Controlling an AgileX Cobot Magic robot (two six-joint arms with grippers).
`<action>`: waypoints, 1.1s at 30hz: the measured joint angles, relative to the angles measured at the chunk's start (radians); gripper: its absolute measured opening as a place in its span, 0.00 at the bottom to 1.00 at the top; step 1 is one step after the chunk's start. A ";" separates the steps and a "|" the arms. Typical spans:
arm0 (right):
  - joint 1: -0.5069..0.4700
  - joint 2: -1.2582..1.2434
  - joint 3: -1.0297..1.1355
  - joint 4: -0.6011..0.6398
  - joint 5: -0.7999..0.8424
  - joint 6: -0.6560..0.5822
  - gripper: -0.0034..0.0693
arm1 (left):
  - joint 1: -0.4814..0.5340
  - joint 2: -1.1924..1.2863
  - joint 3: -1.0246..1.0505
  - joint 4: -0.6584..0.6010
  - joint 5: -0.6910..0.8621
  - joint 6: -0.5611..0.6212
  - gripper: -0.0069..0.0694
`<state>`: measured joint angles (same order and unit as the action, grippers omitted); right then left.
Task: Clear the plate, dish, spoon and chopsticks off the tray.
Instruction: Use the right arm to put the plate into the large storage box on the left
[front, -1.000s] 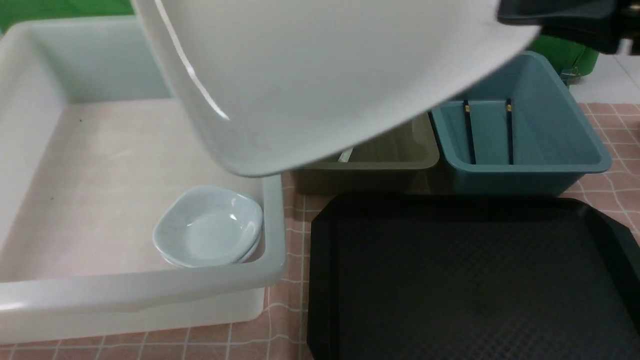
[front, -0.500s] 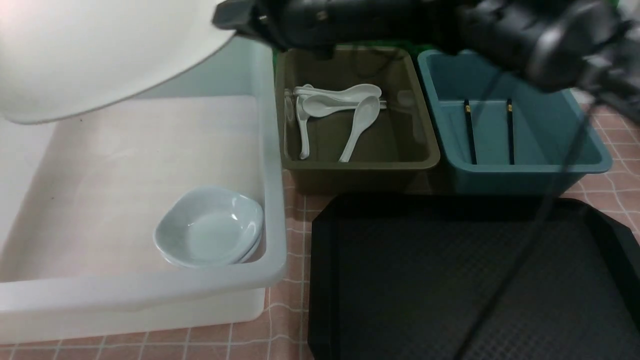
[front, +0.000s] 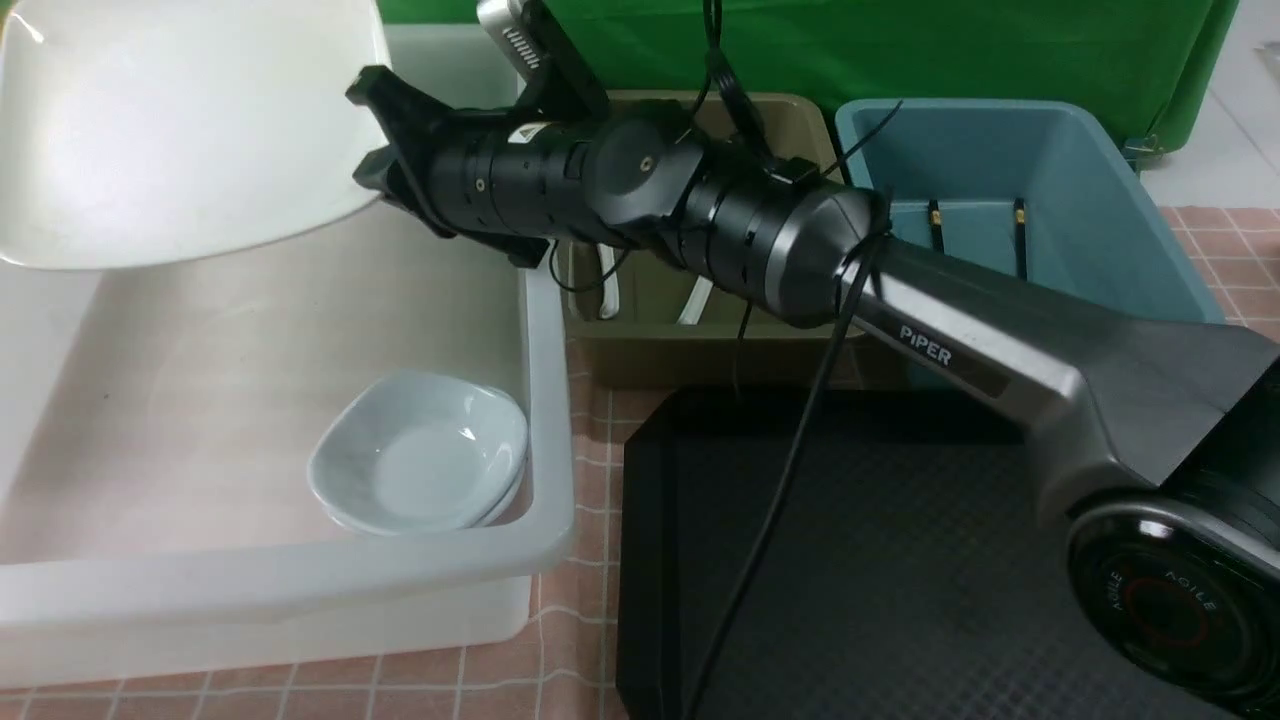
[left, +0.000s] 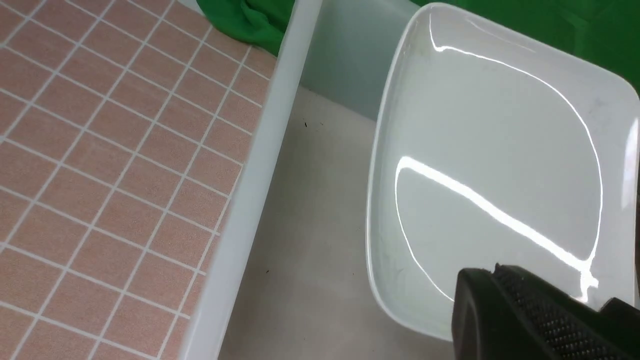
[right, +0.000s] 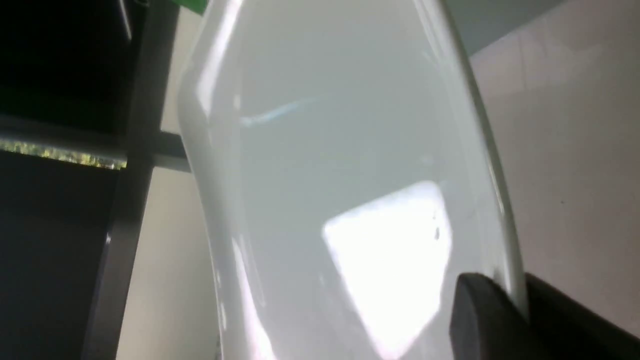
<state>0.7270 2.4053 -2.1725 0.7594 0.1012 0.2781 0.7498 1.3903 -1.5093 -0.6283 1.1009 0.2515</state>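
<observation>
Pinching the plate (front: 170, 130) by its rim in the right claw (front: 385, 140), upper left of the frame, above the white tub (front: 545, 400) with small dishes (front: 420, 465) inside. Left claw (left: 505, 295) pressed together. Seemingly almost finished: chopsticks (front: 935, 225) in the blue tub (front: 1100, 160), spoons (front: 606, 290) in the olive tub (front: 700, 345), tray (front: 900, 560) at lower right bare. Left to do: lowering and releasing.
</observation>
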 joint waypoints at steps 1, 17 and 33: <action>0.003 0.004 -0.001 0.000 -0.005 0.003 0.15 | 0.000 0.000 0.000 0.000 0.000 0.000 0.10; 0.033 0.020 -0.003 0.000 -0.013 -0.015 0.32 | 0.000 0.000 0.000 0.000 -0.001 -0.001 0.10; 0.036 0.021 -0.003 -0.050 -0.006 -0.039 0.39 | 0.000 0.000 0.000 0.000 -0.002 -0.001 0.10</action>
<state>0.7631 2.4265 -2.1756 0.7093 0.0949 0.2388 0.7498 1.3903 -1.5093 -0.6283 1.0988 0.2509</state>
